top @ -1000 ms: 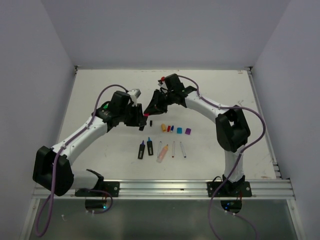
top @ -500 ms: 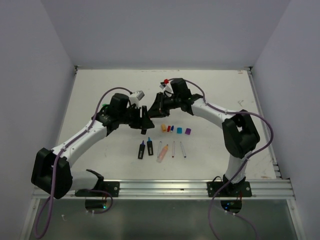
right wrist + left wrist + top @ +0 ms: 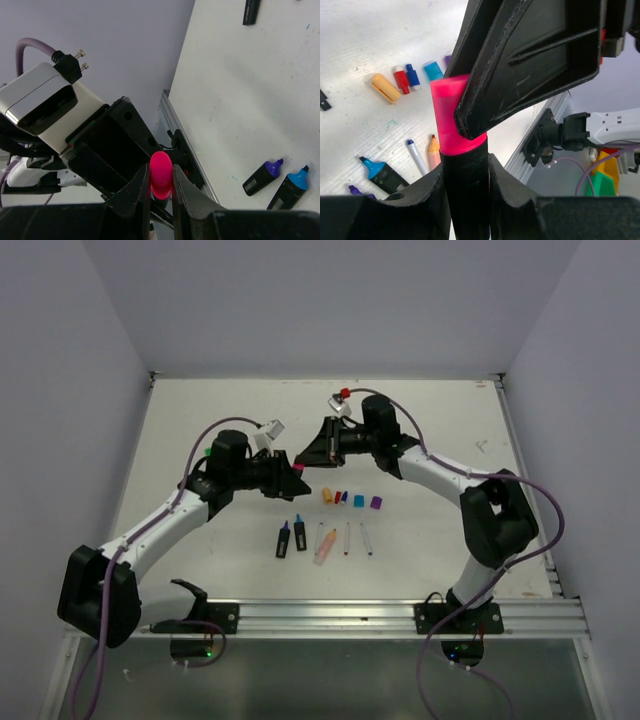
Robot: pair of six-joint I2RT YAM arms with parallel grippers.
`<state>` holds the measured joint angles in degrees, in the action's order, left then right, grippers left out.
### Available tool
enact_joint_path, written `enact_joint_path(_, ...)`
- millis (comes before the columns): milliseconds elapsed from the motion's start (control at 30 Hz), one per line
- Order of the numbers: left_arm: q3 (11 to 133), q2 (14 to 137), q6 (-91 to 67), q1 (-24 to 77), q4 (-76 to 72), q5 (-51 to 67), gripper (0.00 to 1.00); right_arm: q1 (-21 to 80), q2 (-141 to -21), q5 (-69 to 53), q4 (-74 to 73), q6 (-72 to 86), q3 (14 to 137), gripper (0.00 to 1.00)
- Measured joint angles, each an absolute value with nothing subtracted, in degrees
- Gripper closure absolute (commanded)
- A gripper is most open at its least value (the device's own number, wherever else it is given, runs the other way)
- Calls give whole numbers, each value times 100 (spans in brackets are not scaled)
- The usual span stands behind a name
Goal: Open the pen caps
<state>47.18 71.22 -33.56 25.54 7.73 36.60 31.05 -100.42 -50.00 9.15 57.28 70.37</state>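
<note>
Above the middle of the table, a black pen barrel [image 3: 465,185] with a pink pen cap [image 3: 447,115] on its end sits clamped in my left gripper [image 3: 465,175]. My right gripper [image 3: 161,182] faces it, shut on the same pink cap [image 3: 161,172]. From the top view the two grippers meet tip to tip at the pink cap [image 3: 298,469]. Loose pen caps lie in a row on the table: orange [image 3: 327,496], red [image 3: 339,497], blue [image 3: 345,497], cyan [image 3: 359,500] and purple [image 3: 376,503].
Uncapped pens lie in a row nearer the arms' bases: a purple highlighter [image 3: 283,539], a blue highlighter [image 3: 300,535], a peach pen [image 3: 325,545] and three thin white pens [image 3: 347,538]. A metal rail [image 3: 330,615] runs along the near table edge.
The right arm has moved up. The left gripper has turned with the pen, and the two now meet end to end at the pink cap.
</note>
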Motion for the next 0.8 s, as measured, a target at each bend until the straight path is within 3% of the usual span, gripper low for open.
enact_joint_path(167, 4501, 7067, -3607, 2458, 414, 4040, 100, 3057, -9948, -5118, 1796, 6147, 6539, 100)
enact_joint_path(367, 4442, 7070, -3708, 2432, 272, 4117, 100, 3041, -9874, -5030, 1944, 6217, 6429, 100)
enact_joint_path(500, 4670, 7122, -3509, 2453, 729, 3664, 100, 3208, -9817, -4362, 478, 5544, 7076, 100)
enact_joint_path(800, 5419, 7017, -3028, 2685, 1892, 1612, 100, 4145, -10267, -1170, -3242, 4241, 10084, 100)
